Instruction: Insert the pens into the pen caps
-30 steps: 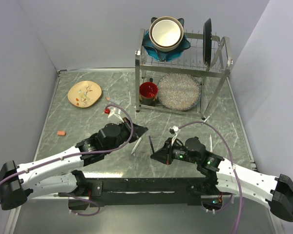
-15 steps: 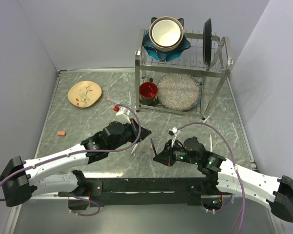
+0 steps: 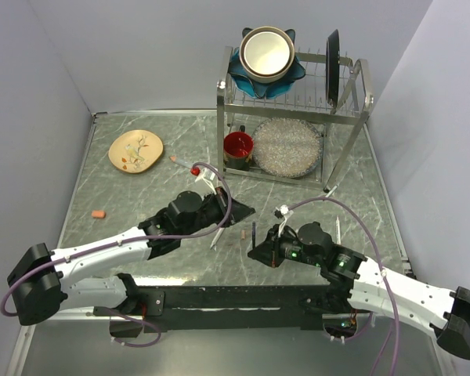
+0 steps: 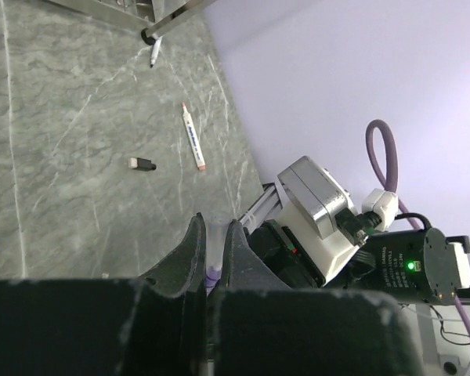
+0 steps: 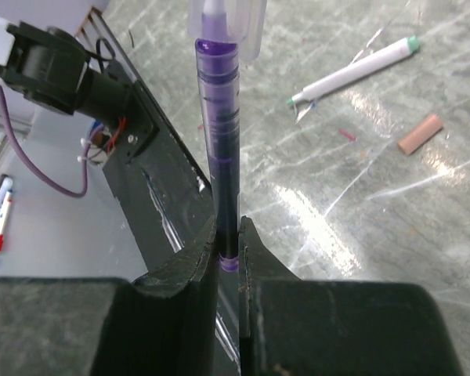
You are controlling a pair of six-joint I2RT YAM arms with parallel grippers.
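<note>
Broadly, the job looks only just begun: the grey-green marbled bench (image 3: 141,196) carries a tall wire dish rack (image 3: 352,102) at its far right and a beige patterned plate (image 3: 135,150) at its far left, and neither matters to the work, which is happening near the middle. There the two arms meet. The right hand (image 5: 227,235) is closed narrow on the lower barrel of a slim dark purple pen (image 5: 219,141) and holds it upright. The left hand (image 4: 214,243) is pinched almost fully together on a short clear plastic cap (image 5: 251,23). Seen from the right wrist, the pen's pale tip sits inside the mouth of that cap, so I judge this first pairing to be mid-insertion and not yet pushed home. How deep the tip has gone I cannot tell. The other pens lie loose on the bench. A white pen with green ends (image 5: 352,72) lies just left of the hands, a white pen with salmon ends (image 4: 193,137) lies to the right, and a third white pen (image 4: 153,53) rests by the rack's foot. Whether any of these already wears a cap is too small to tell. Loose caps show that more is left to do: a salmon cap (image 5: 420,133) close to the hands, a second salmon cap (image 3: 99,213) far off to the left, and a tiny black cap (image 4: 142,163) near the right-hand pen.
</note>
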